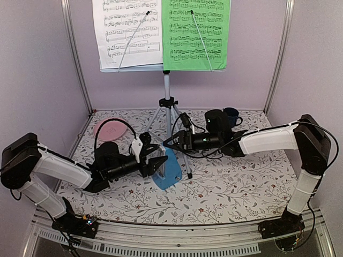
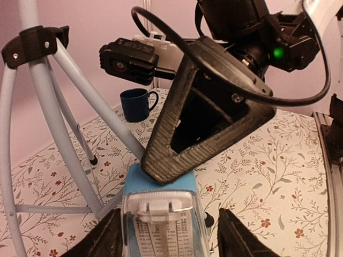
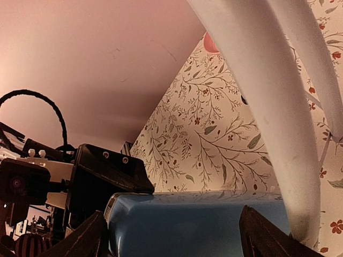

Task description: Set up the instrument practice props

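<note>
Metronome (image 2: pixel 163 219): blue plastic, smooth; clear glossy front.
Tripod legs (image 2: pixel 67 134): silver metal, smooth satin.
Right gripper fingers (image 2: pixel 225 72): black plastic, ribbed, matt.
Tablecloth (image 2: pixel 268 176): printed, matt.

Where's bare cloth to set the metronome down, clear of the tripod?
Widest bare tablecloth: front right, between the metronome and the right arm's base. Crowded: the centre, where tripod legs, left gripper and right gripper meet. Pink plate sits back left, mug back right.

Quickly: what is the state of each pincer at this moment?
Left pincer: open, jaws either side of the blue metronome, a gap showing.
Right pincer: astride the metronome; not gripping it yet.
</note>
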Controlling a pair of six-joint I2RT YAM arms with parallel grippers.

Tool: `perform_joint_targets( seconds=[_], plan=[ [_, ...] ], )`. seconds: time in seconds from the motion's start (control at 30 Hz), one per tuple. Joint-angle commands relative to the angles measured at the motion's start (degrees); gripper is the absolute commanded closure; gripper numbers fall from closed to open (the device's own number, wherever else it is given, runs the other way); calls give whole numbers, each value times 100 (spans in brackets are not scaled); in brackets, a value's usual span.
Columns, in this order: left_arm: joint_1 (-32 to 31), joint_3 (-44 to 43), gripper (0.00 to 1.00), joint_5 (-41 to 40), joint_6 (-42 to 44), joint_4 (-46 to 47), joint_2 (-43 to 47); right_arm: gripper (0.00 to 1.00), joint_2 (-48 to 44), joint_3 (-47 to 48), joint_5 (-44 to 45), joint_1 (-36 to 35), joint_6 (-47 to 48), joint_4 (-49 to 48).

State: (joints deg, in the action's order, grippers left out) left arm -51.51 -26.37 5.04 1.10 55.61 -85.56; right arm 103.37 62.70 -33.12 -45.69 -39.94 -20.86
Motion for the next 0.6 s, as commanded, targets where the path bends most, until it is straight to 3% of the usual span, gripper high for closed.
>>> perform_joint_targets(
  seconds=[0.0,0.37,0.57],
  plan=[
    [48,-20,42,-28,46,140,90,15,133,-198,266,34,24,-18],
    [55,190,63,53,135,349,107,21,263,-380,720,49,274,238],
    [53,369,67,120,320,456,125,24,303,-405,925,52,393,435]
  ],
)
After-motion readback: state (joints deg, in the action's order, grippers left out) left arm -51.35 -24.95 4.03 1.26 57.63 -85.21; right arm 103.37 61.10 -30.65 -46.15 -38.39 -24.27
